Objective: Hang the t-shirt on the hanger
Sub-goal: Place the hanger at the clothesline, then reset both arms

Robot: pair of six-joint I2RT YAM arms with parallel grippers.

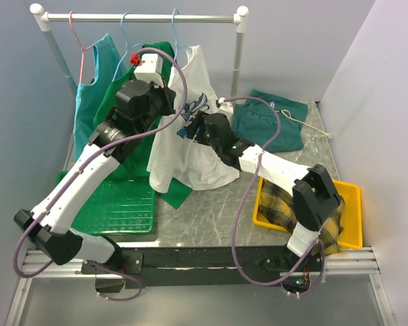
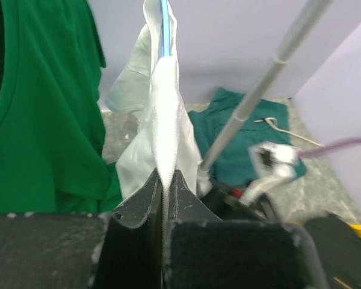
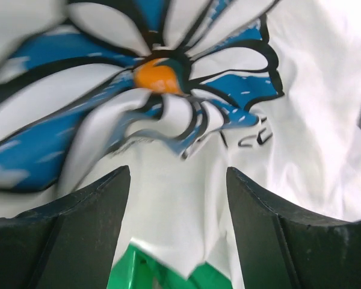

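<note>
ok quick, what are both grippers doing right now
left gripper: closed, pinching the t-shirt
right gripper: open, holding nothing

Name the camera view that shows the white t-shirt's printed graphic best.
Right wrist: the printed graphic fills the frame, blue-and-white petals around an orange centre. Top external shows it small on the t-shirt, partly hidden by the right arm. Left wrist sees the shirt edge-on, no print.

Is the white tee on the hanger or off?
On, at least partly: the hanger wire runs inside the tee, which hangs from the rail.
</note>
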